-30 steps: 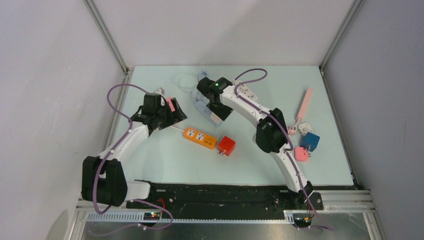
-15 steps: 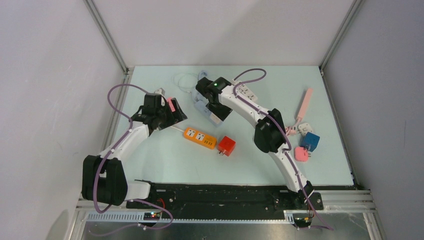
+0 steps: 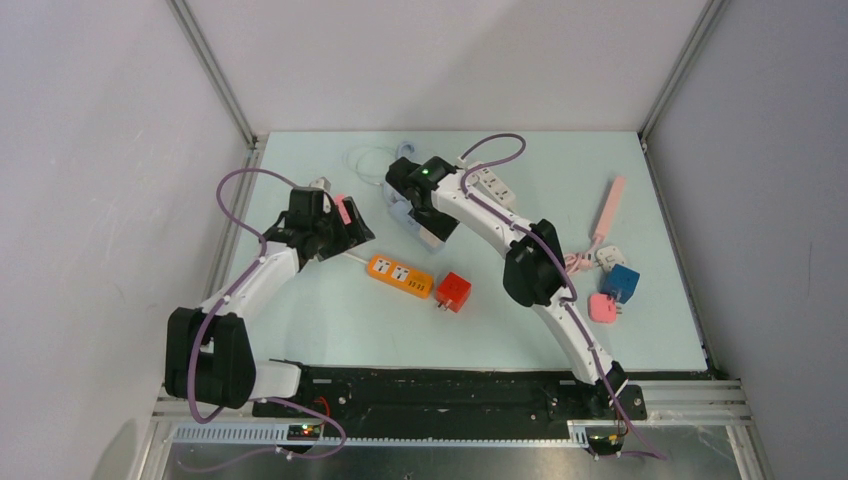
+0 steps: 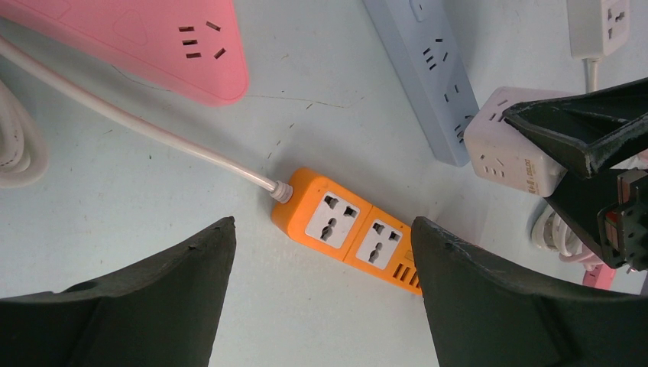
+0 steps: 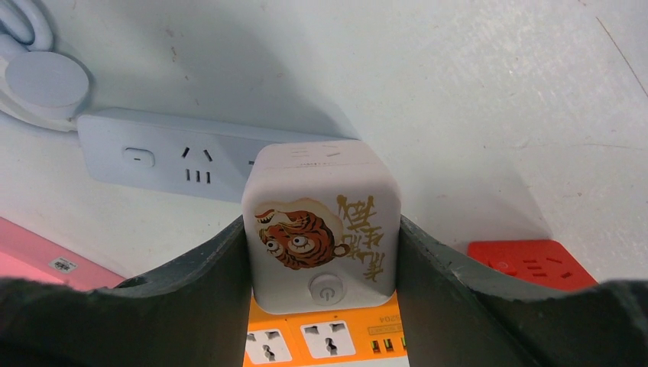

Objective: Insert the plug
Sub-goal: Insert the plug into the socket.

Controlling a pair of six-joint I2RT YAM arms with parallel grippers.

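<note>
The right pincer [image 5: 321, 229] is clamped on the white cube plug [image 5: 321, 191] with the tiger print, near the pale blue power strip [image 5: 168, 157]. The left pincer [image 4: 321, 229] hangs with its fingers apart above the orange power strip [image 4: 351, 229] on the desk [image 4: 153, 199].

Pale table [image 3: 330, 320] with orange strip [image 3: 399, 276], red cube [image 3: 453, 292]

Plain grey walls [image 3: 100, 150] and aluminium corner posts [image 3: 214, 75] enclose a pale green table [image 3: 330, 320].
</note>
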